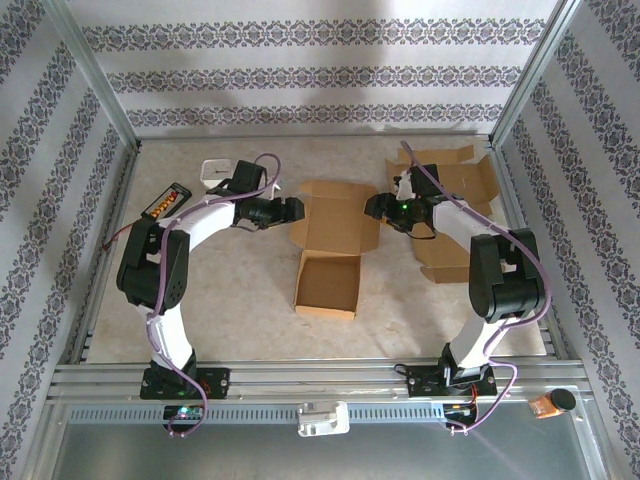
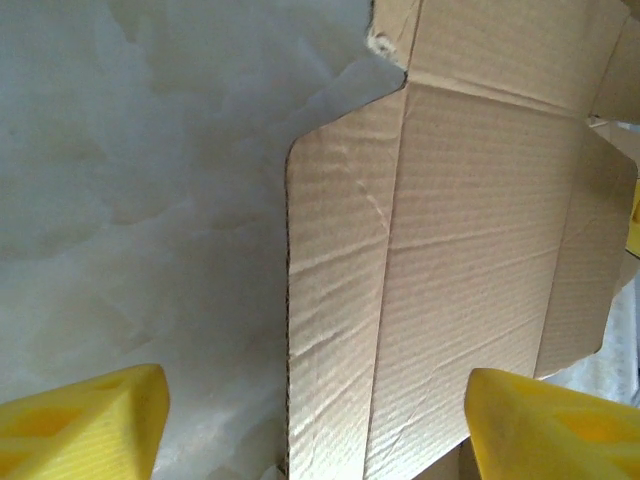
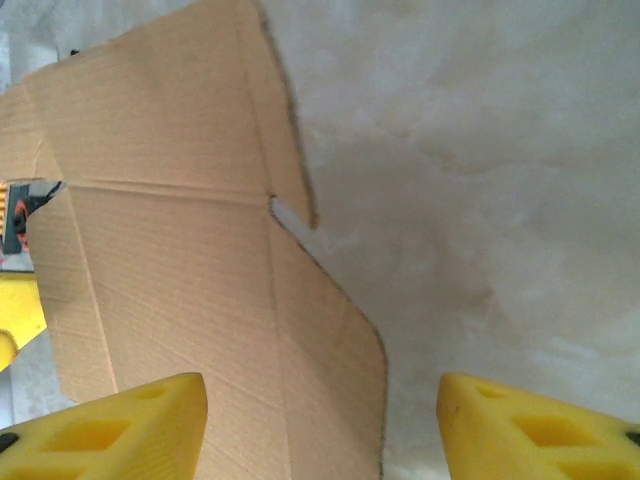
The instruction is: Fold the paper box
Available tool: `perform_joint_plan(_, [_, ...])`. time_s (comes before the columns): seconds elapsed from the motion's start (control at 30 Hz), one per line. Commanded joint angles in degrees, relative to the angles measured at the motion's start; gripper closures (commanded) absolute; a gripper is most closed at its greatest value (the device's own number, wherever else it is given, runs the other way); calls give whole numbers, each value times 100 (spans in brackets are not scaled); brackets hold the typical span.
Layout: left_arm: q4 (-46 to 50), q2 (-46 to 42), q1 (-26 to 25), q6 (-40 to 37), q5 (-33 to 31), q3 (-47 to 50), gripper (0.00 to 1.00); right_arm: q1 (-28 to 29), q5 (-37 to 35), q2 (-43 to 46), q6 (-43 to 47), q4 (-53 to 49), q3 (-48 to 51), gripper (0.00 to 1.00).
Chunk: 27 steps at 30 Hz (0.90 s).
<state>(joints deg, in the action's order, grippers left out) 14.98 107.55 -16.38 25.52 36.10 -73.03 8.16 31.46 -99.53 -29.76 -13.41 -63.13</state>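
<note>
The brown paper box [image 1: 327, 284] lies at mid-table, its tray part formed and its lid panel [image 1: 340, 213] spread flat behind it. My left gripper [image 1: 293, 212] is at the lid's left edge. In the left wrist view its yellow fingers [image 2: 85, 425] stand wide apart, and the left side flap [image 2: 335, 300] of the lid lies below the open left gripper [image 2: 315, 430]. My right gripper [image 1: 376, 208] is at the lid's right edge. It is open too [image 3: 320, 430], with the right side flap [image 3: 320, 370] under the gap between its fingers [image 3: 540, 430].
A second, flat cardboard blank [image 1: 460, 185] lies at the back right under the right arm. A white object [image 1: 217, 171] and an orange-and-black device [image 1: 168, 200] sit at the back left. A small orange-and-black item [image 1: 550, 403] rests on the front rail.
</note>
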Motion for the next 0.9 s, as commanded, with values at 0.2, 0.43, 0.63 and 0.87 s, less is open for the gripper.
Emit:
perform_joint_plan(0.2, [-917, 152, 43, 248, 608, -9, 65, 278, -121, 188, 222, 190, 29, 64])
perform_joint_plan(0.43, [-536, 110, 41, -175, 284, -126, 92, 500, -340, 480, 155, 375, 51, 61])
perform_joint_plan(0.63, [-830, -245, 25, -1329, 228, 123, 100, 347, -1124, 1093, 961, 87, -73, 25])
perform_joint_plan(0.87, [-2151, -641, -63, -2372, 514, 815, 100, 277, -533, 1139, 3857, 53, -674, 10])
